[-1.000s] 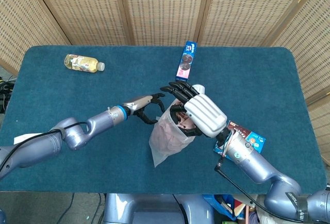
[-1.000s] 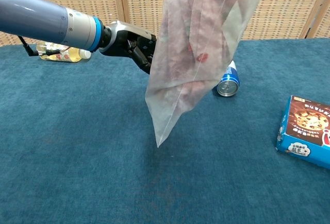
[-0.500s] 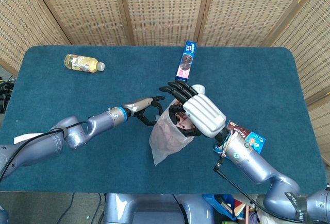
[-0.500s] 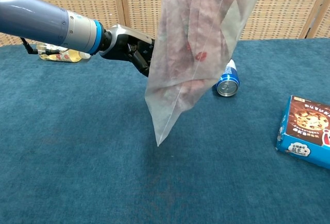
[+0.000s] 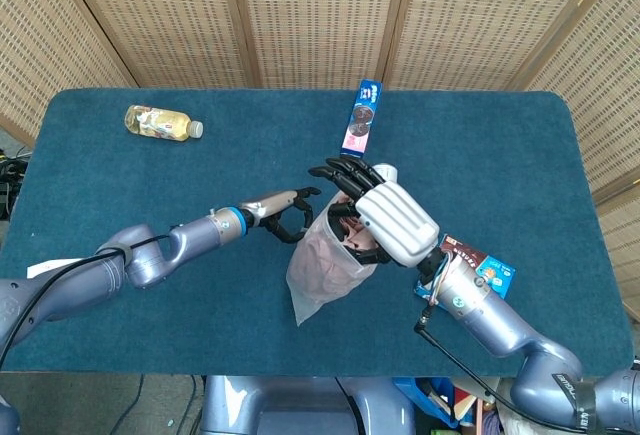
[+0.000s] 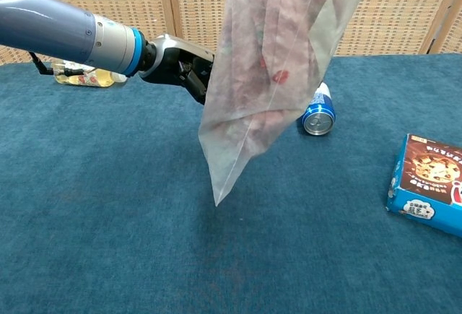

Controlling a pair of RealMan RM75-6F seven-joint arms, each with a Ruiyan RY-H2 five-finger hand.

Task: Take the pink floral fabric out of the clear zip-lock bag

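Observation:
My right hand grips the top of the clear zip-lock bag and holds it up over the middle of the blue table. The bag hangs tilted, its lower corner pointing down and just above the cloth. The pink floral fabric shows crumpled through the plastic, still inside the bag. My left hand reaches in from the left with its fingers curved apart beside the bag's upper left edge. In the chest view the left hand is partly hidden behind the bag, so contact is unclear. The right hand is outside the chest view.
A small drink bottle lies at the far left of the table. A blue can lies on its side behind the bag. A snack box sits at the right, near my right forearm.
The bag's lower corner has swung slightly to the left. My left hand has edged a little closer to the bag's side. The right hand keeps its hold.

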